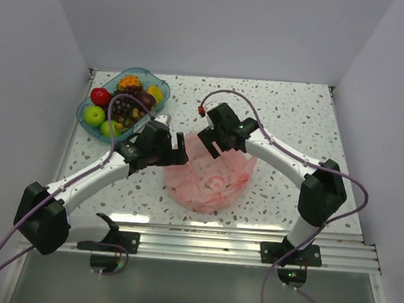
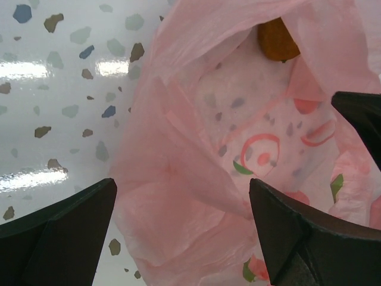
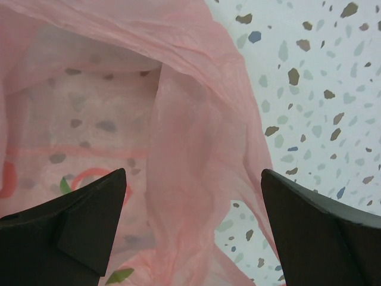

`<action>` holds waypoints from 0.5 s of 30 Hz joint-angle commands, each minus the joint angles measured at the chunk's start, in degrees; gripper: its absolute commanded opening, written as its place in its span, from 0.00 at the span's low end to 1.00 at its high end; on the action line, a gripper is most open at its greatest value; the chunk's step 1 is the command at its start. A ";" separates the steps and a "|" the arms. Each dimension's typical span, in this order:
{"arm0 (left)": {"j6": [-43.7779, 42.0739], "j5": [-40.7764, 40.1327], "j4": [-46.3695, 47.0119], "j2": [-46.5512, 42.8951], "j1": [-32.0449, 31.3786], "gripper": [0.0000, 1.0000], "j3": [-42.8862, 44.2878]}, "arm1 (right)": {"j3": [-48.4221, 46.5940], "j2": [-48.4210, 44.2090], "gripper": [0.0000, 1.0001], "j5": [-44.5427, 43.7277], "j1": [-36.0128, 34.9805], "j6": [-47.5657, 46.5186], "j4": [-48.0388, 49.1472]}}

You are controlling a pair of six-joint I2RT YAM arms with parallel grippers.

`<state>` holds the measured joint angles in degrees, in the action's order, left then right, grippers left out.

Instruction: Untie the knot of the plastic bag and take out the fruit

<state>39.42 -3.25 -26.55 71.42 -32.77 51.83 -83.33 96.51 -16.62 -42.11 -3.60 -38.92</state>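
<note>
The pale-pink plastic bag lies spread and slack on the table between both arms, its mouth gaping. No knot shows in any view. My left gripper is open at the bag's left edge, and a loose fold lies between its fingers untouched. My right gripper is open at the bag's far edge, straddling a hanging fold. Fruit sits in the blue tray: a green apple, dark grapes and a red apple. An orange-brown lump shows at the bag's far rim.
The tray stands at the back left, close behind my left wrist. White walls close in the speckled table on the left, back and right. A metal rail runs along the near edge.
</note>
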 commanded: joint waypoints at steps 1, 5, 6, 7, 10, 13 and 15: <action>2.50 -0.27 3.87 1.00 -2.02 0.99 -2.00 | 0.62 2.88 0.98 -4.01 -0.34 -0.80 1.56; 3.29 -0.27 6.15 3.55 -4.31 0.99 -3.23 | 1.68 6.13 0.97 -9.81 -0.17 -0.36 2.70; 3.38 -0.27 6.50 4.95 -4.75 1.00 -3.32 | 1.94 6.58 0.94 -10.62 0.01 -0.10 2.97; 3.47 -0.18 6.85 5.83 -5.36 0.99 -3.49 | 2.03 7.02 0.91 -10.97 0.18 -0.01 2.97; 3.47 -0.27 8.26 9.26 -6.68 1.00 -3.93 | 2.38 7.73 0.70 -10.72 0.80 1.13 3.06; 3.38 -0.53 9.05 12.25 -7.65 1.00 -4.02 | 2.21 7.55 0.33 -8.00 0.80 1.31 2.62; 3.47 -0.80 9.32 13.83 -7.74 1.00 -4.20 | 1.24 6.51 0.08 -3.28 0.80 1.05 1.13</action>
<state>41.56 -3.25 -20.40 84.18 -39.97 47.99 -80.93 104.36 -24.10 -41.47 -3.03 -37.91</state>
